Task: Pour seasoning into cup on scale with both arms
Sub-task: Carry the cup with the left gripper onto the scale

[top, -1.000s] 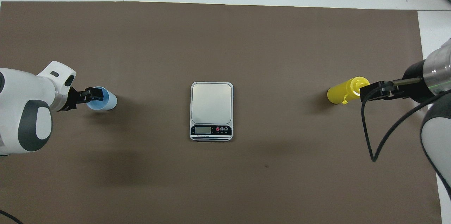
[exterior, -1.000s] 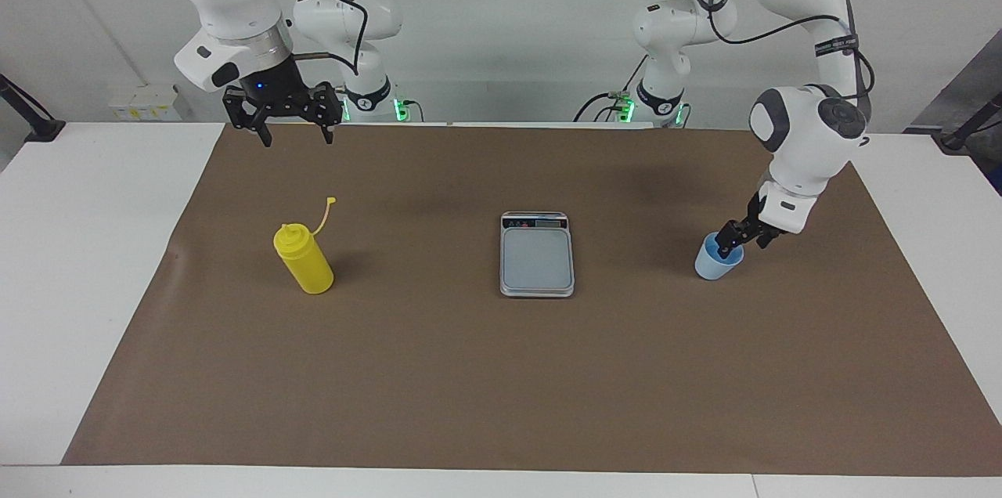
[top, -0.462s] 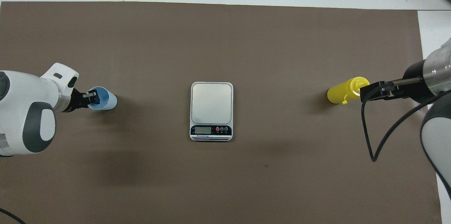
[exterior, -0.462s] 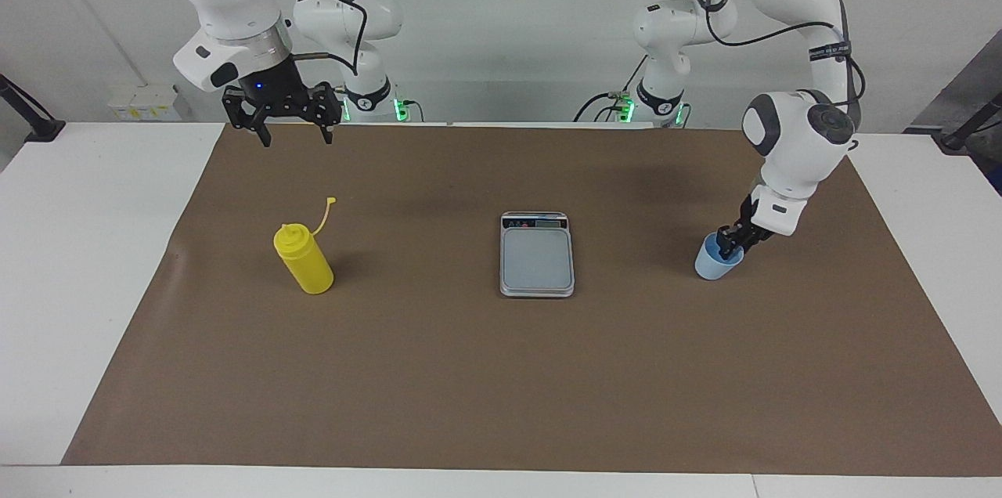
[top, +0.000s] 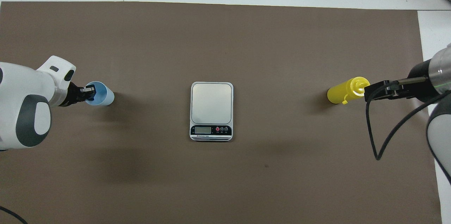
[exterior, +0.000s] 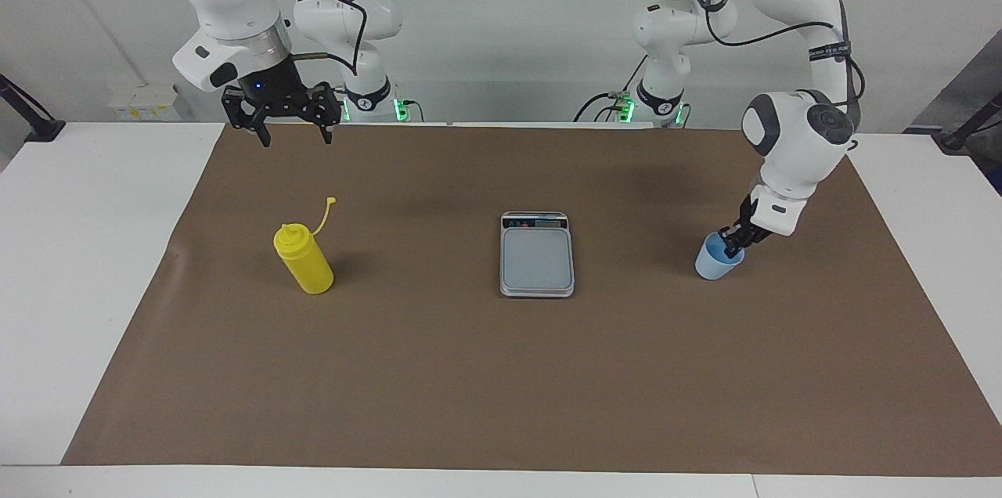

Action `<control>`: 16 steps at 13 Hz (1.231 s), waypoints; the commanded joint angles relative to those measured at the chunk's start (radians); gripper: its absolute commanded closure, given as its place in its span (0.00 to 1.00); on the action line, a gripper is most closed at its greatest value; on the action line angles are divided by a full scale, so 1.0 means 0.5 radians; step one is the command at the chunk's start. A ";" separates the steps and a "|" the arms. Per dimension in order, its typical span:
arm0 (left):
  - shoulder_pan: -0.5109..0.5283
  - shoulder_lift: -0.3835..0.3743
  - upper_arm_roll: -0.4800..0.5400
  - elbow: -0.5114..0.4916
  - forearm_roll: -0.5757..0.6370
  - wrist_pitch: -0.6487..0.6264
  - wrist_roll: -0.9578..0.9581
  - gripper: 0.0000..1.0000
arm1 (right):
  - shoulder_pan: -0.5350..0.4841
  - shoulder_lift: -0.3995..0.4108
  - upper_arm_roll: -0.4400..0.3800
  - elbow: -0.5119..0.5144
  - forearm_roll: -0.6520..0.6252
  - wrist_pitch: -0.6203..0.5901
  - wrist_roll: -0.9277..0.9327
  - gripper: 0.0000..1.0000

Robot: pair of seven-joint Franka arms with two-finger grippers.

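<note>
The pale blue cup [exterior: 711, 266] stands on the brown mat toward the left arm's end, also in the overhead view [top: 103, 94]. My left gripper [exterior: 733, 244] [top: 88, 93] reaches down from the side and is shut on the cup's rim, one finger inside. The yellow seasoning bottle [exterior: 306, 263] [top: 342, 93] stands upright toward the right arm's end, its cap hanging on its tether. My right gripper [exterior: 293, 136] [top: 368, 93] hangs open, high in the air, apart from the bottle. The silver-grey scale [exterior: 537, 257] [top: 211, 107] lies mid-mat with a bare plate.
The brown mat [exterior: 501, 388] covers most of the white table [exterior: 94, 247]. A black cable [top: 373, 146] loops from the right arm's wrist. Nothing stands between the scale and the cup, nor between the scale and the bottle.
My left gripper's fingers have closed on the cup's rim, and the wrist turned more upright. The cup shifted slightly in the overhead view. The right gripper barely moved.
</note>
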 commanded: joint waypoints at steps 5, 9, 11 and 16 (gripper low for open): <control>-0.200 0.162 0.007 0.802 0.017 -0.720 -0.049 1.00 | -0.033 -0.055 0.008 -0.064 0.047 0.019 -0.042 0.00; -0.504 0.217 0.010 0.935 0.026 -0.770 -0.365 1.00 | -0.036 -0.055 0.008 -0.061 0.044 0.022 -0.039 0.00; -0.672 0.214 0.010 0.916 0.032 -0.693 -0.518 1.00 | -0.033 -0.055 0.008 -0.061 0.044 0.019 -0.042 0.00; -1.044 0.312 0.013 0.858 0.108 -0.445 -0.969 1.00 | -0.033 -0.055 0.008 -0.061 0.047 0.019 -0.042 0.00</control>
